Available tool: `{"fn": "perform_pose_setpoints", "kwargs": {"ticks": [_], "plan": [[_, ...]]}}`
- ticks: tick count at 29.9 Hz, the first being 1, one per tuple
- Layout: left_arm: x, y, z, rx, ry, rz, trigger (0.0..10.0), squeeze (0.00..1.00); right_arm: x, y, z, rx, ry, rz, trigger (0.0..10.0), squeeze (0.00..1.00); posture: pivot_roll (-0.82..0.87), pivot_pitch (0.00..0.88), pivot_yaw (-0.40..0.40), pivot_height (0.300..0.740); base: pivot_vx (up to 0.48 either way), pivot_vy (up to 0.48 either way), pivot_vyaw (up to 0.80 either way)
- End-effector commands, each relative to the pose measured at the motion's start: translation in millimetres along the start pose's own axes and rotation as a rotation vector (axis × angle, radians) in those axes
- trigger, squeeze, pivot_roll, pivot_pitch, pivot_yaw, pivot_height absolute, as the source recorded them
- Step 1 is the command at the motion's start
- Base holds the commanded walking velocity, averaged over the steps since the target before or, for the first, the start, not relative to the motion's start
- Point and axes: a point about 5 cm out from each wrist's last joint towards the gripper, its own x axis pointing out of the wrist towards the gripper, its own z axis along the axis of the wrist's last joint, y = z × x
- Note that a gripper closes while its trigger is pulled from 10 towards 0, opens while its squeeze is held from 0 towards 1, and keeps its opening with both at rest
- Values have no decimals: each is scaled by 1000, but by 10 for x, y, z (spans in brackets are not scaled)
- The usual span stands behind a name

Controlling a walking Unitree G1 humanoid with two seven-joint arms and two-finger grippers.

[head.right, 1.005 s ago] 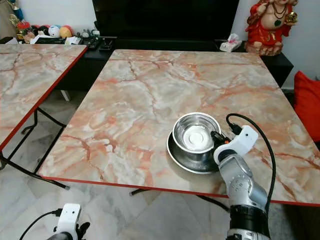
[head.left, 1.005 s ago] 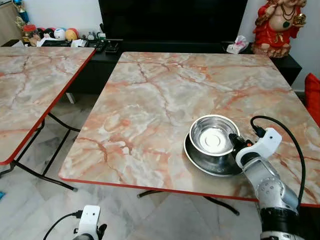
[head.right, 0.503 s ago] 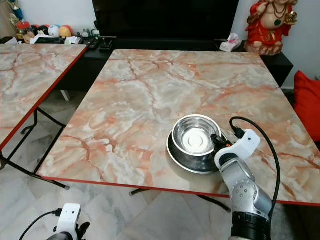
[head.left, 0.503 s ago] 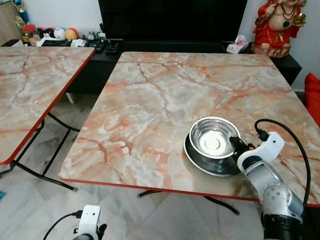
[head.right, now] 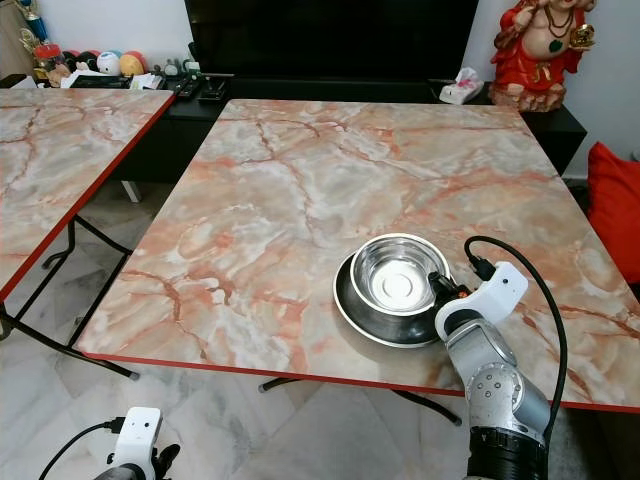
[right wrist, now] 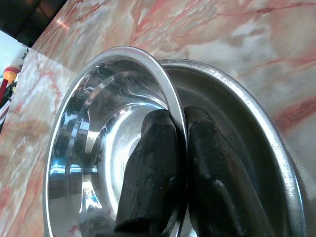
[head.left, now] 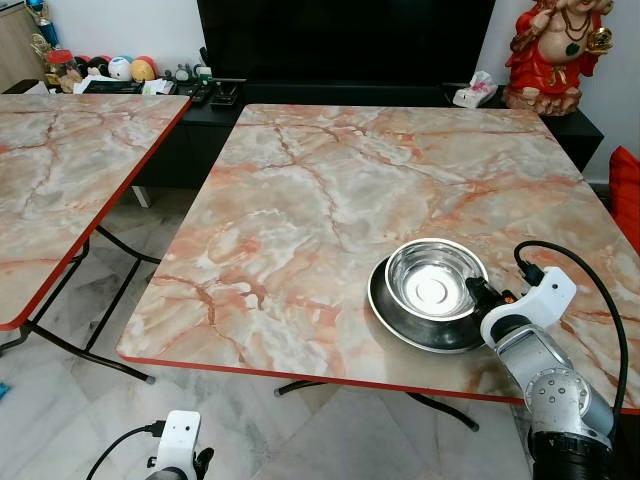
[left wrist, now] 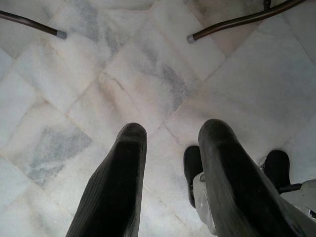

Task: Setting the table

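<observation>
Steel bowl [head.left: 436, 279]: light, stiff, slick; my right gripper [right wrist: 180, 148] pinches its thin rim, fingers [right wrist: 148, 173] clenched, above the plate [head.left: 400, 322]; left gripper [left wrist: 170, 148] spread.

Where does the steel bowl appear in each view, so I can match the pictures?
Left eye view: bowl on the plate, near the table's front right edge.
Right eye view: same place.
Left wrist view: floor and open fingers, no bowl.
Right wrist view: bowl close up, rim pinched by the right gripper.
Shared landmark: the plate.

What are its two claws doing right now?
Left claw: open, hanging over the floor, holding nothing.
Right claw: shut on the bowl rim, over the plate.
</observation>
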Motion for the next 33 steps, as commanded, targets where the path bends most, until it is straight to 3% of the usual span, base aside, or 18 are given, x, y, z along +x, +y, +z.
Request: {"fn": "perform_pose_setpoints", "kwargs": {"ticks": [1,14,15,20,21,22,23,27,33], "plan": [[-10,29,-43,0,22,9,10000,0,-6,-34,3,-24,5,-23,10000,510,27,0,29,740,0,0,0],[-11,34,-41,-1,21,9,10000,0,9,-18,6,-34,3,-26,10000,502,27,0,30,740,0,0,0],[-11,34,-43,0,21,10,10000,0,10,-19,7,-35,3,-26,10000,608,27,0,30,740,0,0,0],[-12,33,-47,0,22,10,10000,0,17,-14,7,-41,4,-26,10000,596,29,0,29,740,0,0,0],[-12,34,-47,0,22,11,10000,0,18,-13,10,-47,1,-28,10000,416,29,0,29,740,0,0,0],[-12,34,-47,0,22,11,10000,0,18,-14,11,-48,0,-28,10000,416,29,0,29,740,0,0,0],[-12,35,-48,0,22,11,10000,0,17,-12,31,-74,-18,-30,10000,0,29,0,29,740,0,0,0],[-13,35,-48,1,23,10,10000,0,14,-8,50,-165,-32,-43,10000,0,26,0,29,740,0,0,0],[-13,25,-53,-2,23,8,10000,0,-13,64,90,-225,-112,-20,10000,0,27,0,28,740,0,0,0]]}}
